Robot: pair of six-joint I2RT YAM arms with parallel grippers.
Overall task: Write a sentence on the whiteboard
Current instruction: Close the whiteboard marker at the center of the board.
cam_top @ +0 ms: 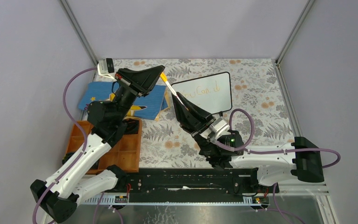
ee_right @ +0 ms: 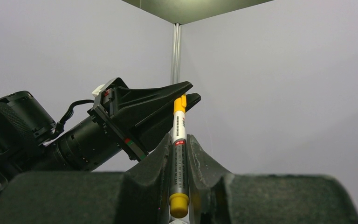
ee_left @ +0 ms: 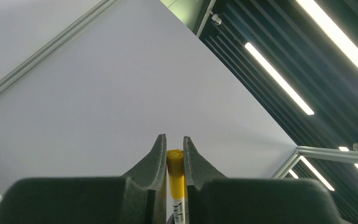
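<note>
Two grippers clamp your marker [ee_right: 179, 119]: left gripper [ee_left: 173, 144] on its yellow end, right gripper [ee_right: 179, 140] on the barrel. The whiteboard [cam_top: 219, 103] shows only part of the sentence [cam_top: 204, 89], "You Can d", so you probably have words left to write.

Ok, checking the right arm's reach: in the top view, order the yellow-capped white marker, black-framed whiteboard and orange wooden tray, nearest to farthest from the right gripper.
1. Yellow-capped white marker, held in the right gripper's jaws.
2. Black-framed whiteboard, just beyond, to the right.
3. Orange wooden tray, far left.
</note>
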